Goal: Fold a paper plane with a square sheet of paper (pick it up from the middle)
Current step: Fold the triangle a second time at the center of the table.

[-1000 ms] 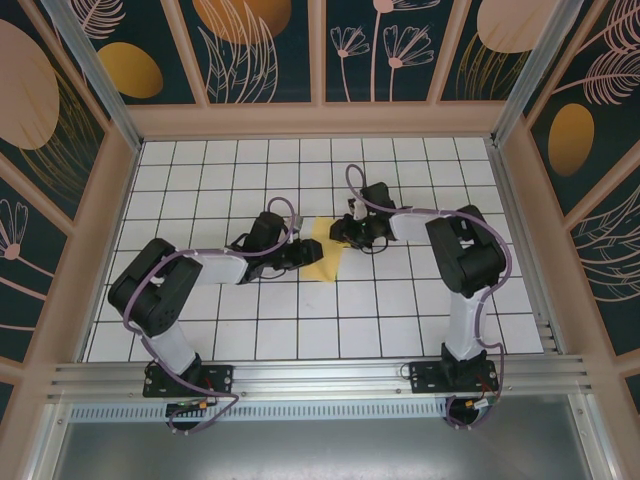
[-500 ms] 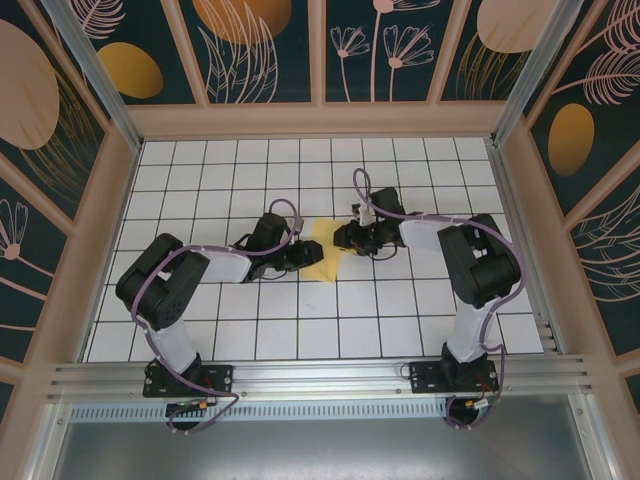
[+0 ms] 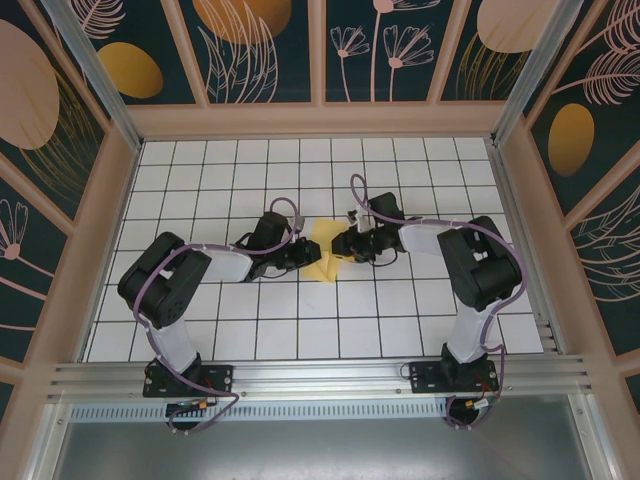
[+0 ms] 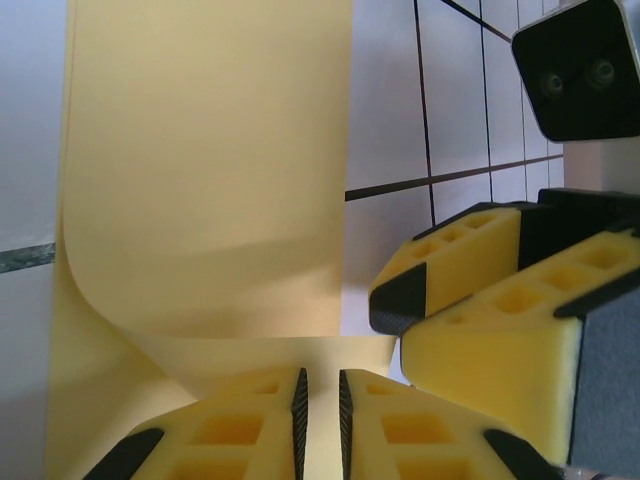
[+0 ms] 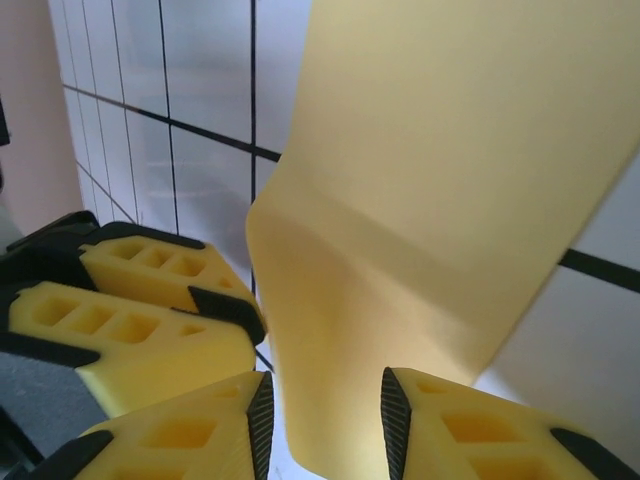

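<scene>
While left gripper (image 4: 320, 388) closes over paper (image 4: 200, 180) mid-fold, right gripper (image 5: 325, 405) gapes astride it; next prob. needs 1 aligned crease.

White tiled floor (image 3: 380, 320); dark floral wall panels (image 3: 420, 50).

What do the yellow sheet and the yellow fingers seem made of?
The thin yellow sheet: paper by its look, matte, bending in a soft curl without cracking. Left end effector's yellow cellular fingers: likely moulded plastic or foam, matte, with hollow cells; dark grip strips, perhaps rubber.
</scene>
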Available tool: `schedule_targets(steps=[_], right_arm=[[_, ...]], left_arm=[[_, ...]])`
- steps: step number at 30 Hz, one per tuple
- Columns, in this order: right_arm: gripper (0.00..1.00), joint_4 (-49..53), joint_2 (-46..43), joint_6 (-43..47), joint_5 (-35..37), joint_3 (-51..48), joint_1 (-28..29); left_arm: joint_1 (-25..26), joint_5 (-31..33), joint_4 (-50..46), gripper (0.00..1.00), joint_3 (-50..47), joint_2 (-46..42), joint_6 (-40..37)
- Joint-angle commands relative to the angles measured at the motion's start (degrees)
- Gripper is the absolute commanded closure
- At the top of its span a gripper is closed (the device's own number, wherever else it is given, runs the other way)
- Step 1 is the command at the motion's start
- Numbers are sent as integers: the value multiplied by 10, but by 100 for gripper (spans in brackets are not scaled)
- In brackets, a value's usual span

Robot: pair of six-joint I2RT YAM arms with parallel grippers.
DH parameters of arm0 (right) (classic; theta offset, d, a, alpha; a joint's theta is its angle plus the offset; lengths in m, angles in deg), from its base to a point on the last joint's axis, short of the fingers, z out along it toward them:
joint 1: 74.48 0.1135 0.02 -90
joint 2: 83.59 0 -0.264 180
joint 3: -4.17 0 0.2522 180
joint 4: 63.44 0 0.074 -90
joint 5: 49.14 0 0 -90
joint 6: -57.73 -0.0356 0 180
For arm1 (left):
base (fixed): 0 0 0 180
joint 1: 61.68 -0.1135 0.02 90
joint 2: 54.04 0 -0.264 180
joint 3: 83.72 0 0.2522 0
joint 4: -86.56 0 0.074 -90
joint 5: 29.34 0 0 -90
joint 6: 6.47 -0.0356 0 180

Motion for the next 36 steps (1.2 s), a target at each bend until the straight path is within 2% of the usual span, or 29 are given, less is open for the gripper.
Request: schedule_targets(steps=[1, 8, 15, 21, 36], right_arm=[[65, -12, 2, 15, -21, 18, 9], [75, -10, 13, 17, -24, 24, 13], [93, 4, 23, 27, 15, 33, 11], [96, 16, 32, 31, 55, 34, 5], [96, 26, 32, 31, 112, 31, 3]], left_arm=[[-4, -1, 1, 81, 13, 10, -4], [-4, -5, 1, 83, 17, 12, -3], [-4, -22, 15, 81, 20, 10, -2], [-2, -54, 37, 79, 26, 19, 3], [10, -57, 30, 79, 55, 48, 5]])
